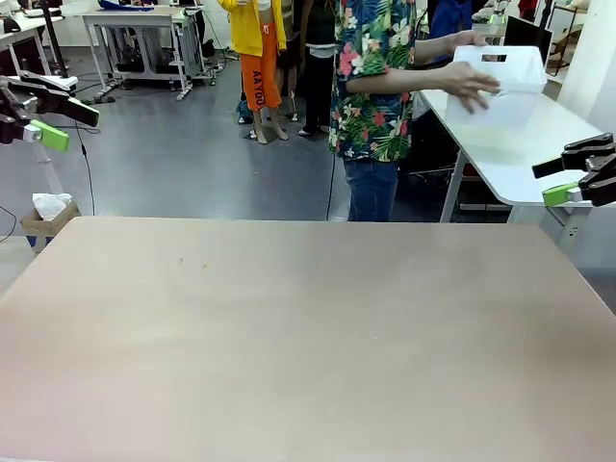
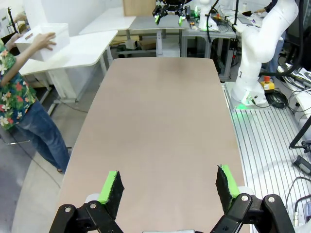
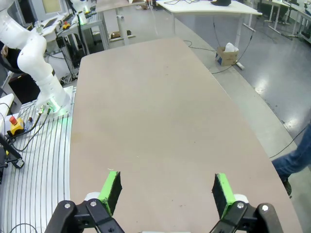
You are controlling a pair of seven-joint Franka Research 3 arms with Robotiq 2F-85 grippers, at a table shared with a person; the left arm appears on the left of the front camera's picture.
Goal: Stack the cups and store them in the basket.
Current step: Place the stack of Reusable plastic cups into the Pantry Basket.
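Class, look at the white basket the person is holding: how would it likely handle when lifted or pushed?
The basket probably is light: the person's hand holds it up. Its smooth plastic walls may slide easily. It keeps its boxy shape, so likely stiff.

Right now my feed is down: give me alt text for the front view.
A person at the far side holds the white basket over a side table behind the bare work table. The left pincer and right pincer hang open at the picture's edges.
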